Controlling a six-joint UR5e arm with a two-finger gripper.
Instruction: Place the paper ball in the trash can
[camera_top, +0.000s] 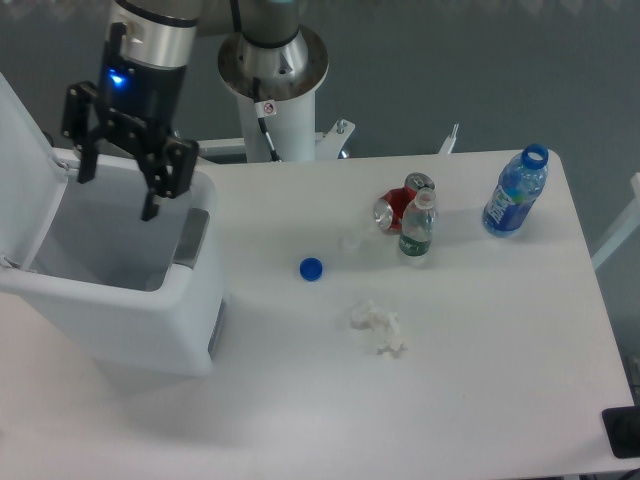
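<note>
The trash can (190, 300) is a large white bin at the left of the table, with its lid (25, 150) swung up and a grey panel on its right rim. My gripper (117, 190) hangs over the bin's open mouth, its two black fingers spread wide with nothing between them. The paper ball is out of view; the inside of the bin shows only shaded walls.
A larger crumpled paper wad (378, 327) lies mid-table, with a blue bottle cap (311, 268) to its upper left. A crushed red can (398, 204) and a small green bottle (417, 228) stand behind it. A blue water bottle (515, 193) stands at the far right.
</note>
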